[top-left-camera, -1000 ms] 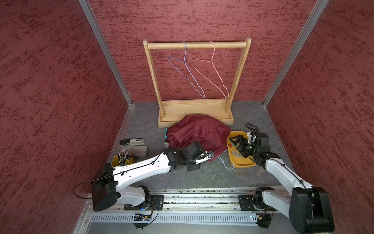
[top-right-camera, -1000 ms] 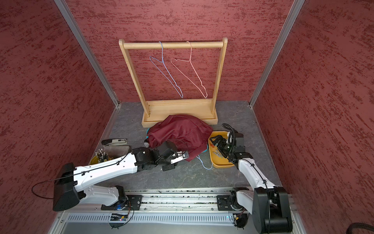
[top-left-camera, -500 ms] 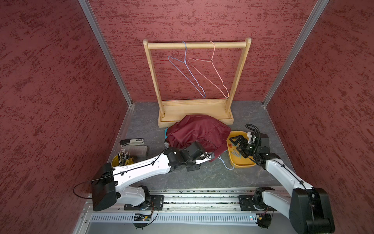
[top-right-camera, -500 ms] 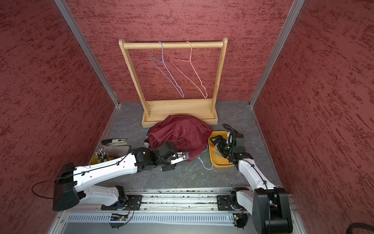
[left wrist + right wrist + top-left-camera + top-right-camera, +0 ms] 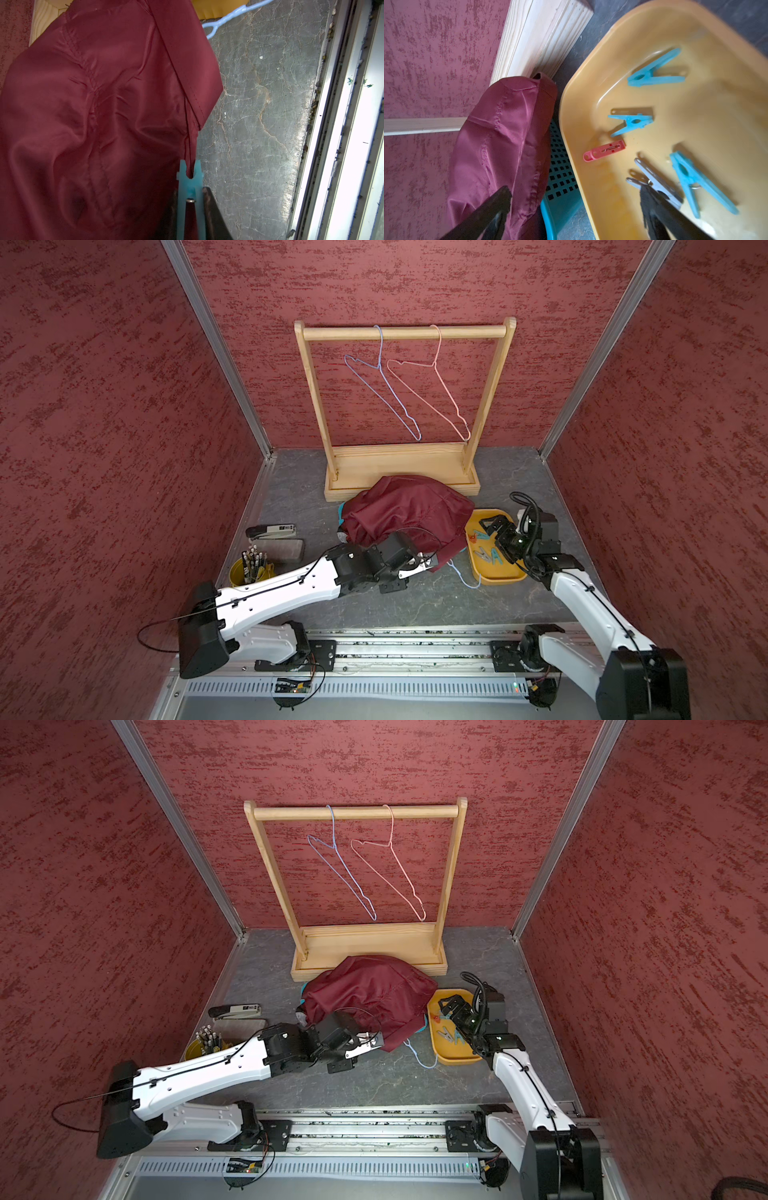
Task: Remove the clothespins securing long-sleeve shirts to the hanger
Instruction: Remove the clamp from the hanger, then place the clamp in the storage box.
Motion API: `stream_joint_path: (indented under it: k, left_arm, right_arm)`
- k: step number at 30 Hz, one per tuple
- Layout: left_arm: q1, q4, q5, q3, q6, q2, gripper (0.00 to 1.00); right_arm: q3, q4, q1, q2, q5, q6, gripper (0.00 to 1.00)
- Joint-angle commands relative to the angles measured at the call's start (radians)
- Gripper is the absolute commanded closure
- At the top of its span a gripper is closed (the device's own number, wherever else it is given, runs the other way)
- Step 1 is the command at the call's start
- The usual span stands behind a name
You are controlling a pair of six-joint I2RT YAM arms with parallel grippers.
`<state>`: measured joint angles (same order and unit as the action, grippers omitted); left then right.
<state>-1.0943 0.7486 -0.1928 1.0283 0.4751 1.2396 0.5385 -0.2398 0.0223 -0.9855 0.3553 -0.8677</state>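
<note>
Left gripper [image 5: 190,197] pinching teal clothespin [image 5: 189,178] at maroon shirt [image 5: 93,104] edge; right gripper [image 5: 575,191] spread wide over yellow tray [image 5: 695,124].

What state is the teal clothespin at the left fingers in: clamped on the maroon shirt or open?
Open: the left fingers squeeze the clothespin, its tips stand apart, and the maroon shirt hem lies between them.

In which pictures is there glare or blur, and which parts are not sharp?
Left wrist view: glare washes out the metal rail, and the teal clothespin near the lens is soft. Right wrist view: the yellow tray and the clothespins in it are slightly blurred, the right gripper more so. Both top views: sharp and evenly lit, a sheen on the maroon shirt.
</note>
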Motion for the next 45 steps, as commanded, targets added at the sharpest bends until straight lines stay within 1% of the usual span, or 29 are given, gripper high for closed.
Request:
stream_joint_path:
  k: [1, 4, 7, 11, 14, 15, 18, 19, 21, 24, 27, 29, 31, 34, 39, 45]
  left_arm:
    - [-0.005, 0.037, -0.015, 0.029, -0.034, -0.049, 0.88]
    - [-0.003, 0.044, -0.022, 0.033, -0.057, -0.087, 0.88]
    - [-0.001, 0.042, -0.030, 0.044, -0.087, -0.123, 0.88]
    - [0.026, 0.008, -0.011, 0.064, -0.141, -0.171, 0.88]
    - [0.076, -0.035, 0.045, 0.085, -0.196, -0.202, 0.88]
    - [0.097, -0.055, 0.070, 0.091, -0.217, -0.212, 0.88]
    - [0.179, -0.118, 0.176, 0.099, -0.286, -0.243, 0.87]
    - [0.208, -0.136, 0.212, 0.099, -0.312, -0.250, 0.87]
    - [0.283, -0.184, 0.311, 0.094, -0.363, -0.267, 0.87]
    - [0.380, -0.243, 0.441, 0.078, -0.428, -0.283, 0.86]
    - [0.436, -0.311, 0.510, 0.049, -0.469, -0.297, 0.86]
    - [0.454, -0.354, 0.542, 0.035, -0.484, -0.299, 0.86]
    - [0.456, -0.373, 0.561, 0.029, -0.479, -0.290, 0.86]
    - [0.457, -0.395, 0.549, 0.013, -0.457, -0.276, 0.86]
    - [0.457, -0.465, 0.520, -0.016, -0.411, -0.267, 0.86]
    - [0.456, -0.496, 0.497, -0.017, -0.390, -0.240, 0.86]
  right_arm:
    - [0.041, -0.116, -0.003, 0.065, -0.143, -0.047, 0.01]
    - [0.061, -0.169, -0.003, 0.117, -0.193, -0.056, 0.01]
    - [0.120, -0.191, -0.003, 0.145, -0.206, -0.031, 0.01]
    - [0.239, -0.170, 0.003, 0.106, -0.138, 0.045, 0.01]
    - [0.335, -0.146, 0.066, 0.030, -0.097, 0.091, 0.01]
    - [0.357, -0.118, 0.096, 0.003, -0.063, 0.094, 0.01]
    - [0.390, 0.015, 0.187, -0.077, 0.068, 0.041, 0.02]
    - [0.402, 0.050, 0.221, -0.102, 0.092, 0.020, 0.03]
    - [0.445, 0.110, 0.308, -0.158, 0.113, -0.016, 0.04]
    - [0.465, 0.214, 0.389, -0.216, 0.149, -0.101, 0.08]
    - [0.434, 0.371, 0.439, -0.242, 0.202, -0.209, 0.12]
    - [0.440, 0.428, 0.475, -0.264, 0.221, -0.254, 0.15]
    - [0.450, 0.492, 0.509, -0.291, 0.239, -0.299, 0.15]
    - [0.466, 0.569, 0.553, -0.327, 0.254, -0.357, 0.19]
    - [0.491, 0.565, 0.602, -0.363, 0.266, -0.360, 0.26]
    - [0.498, 0.601, 0.635, -0.377, 0.277, -0.384, 0.33]
